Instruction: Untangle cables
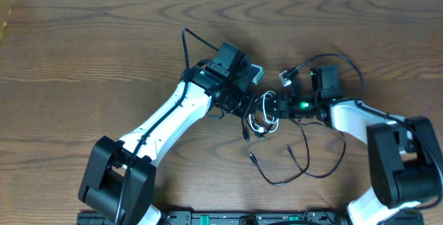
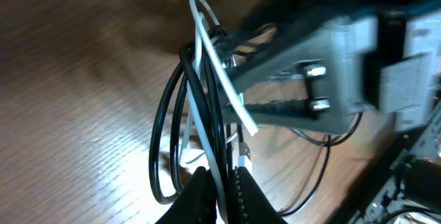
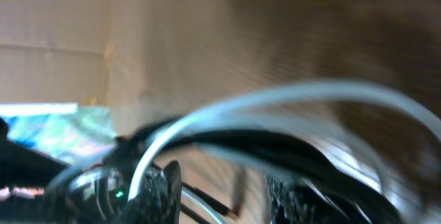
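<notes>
Several cables [image 1: 261, 120] sit bunched in one knot near the middle of the bench [image 1: 83, 45], directly between the two arms. Judged from this, the task is at an early stage: no cable has been pulled free and laid out on its own.

1. Position of the cables. The knot is lifted slightly between the two end effectors. The black cables [image 1: 304, 169] trail from it in loose loops across the bench toward the robot's side, with small plugs lying at free ends.
2. White cable [image 2: 219, 65]. It runs through the black loops, crossing them at several points, and is not separated from them.
3. Left end effector [image 2: 220, 195]. Its jaws are closed narrow on the cables, with white and black strands pinched together between them.
4. Right end effector [image 3: 224, 193]. Its jaws stand part-way apart and straddle the bundle just beside the left grip. The right wrist view is blurred, and no firm pinch is visible.

Work outstanding: draw the white cable out of the black loops, then part the black cables from one another and lay each down apart.
</notes>
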Controlling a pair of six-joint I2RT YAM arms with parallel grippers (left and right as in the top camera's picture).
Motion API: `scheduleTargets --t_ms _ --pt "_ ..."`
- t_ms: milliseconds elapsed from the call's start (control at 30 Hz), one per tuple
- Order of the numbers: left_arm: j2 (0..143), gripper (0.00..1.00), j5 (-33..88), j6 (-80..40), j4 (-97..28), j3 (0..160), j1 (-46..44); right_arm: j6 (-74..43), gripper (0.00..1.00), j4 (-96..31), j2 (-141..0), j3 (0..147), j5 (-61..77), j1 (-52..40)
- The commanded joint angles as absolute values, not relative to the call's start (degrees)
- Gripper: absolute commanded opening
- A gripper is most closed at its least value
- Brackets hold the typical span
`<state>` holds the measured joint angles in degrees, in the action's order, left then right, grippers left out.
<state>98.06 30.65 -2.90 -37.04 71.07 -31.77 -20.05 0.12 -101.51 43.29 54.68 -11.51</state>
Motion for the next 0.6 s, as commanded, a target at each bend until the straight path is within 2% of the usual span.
scheduleTargets --t_ms 0,400,567 --pt "98.72 0.11 33.87 -2.15 -36.99 71.09 -31.86 -26.89 0.38 4.36 -104.79 43.38 61.91 -12.43" --pt "98.72 0.12 33.82 -2.15 -37.45 71.09 -31.83 -28.99 0.38 5.34 -105.34 43.38 63.86 -11.05" --pt "98.72 0.11 33.61 -2.15 -37.52 71.09 -31.86 -29.91 0.38 2.13 -105.34 43.38 66.63 -10.13"
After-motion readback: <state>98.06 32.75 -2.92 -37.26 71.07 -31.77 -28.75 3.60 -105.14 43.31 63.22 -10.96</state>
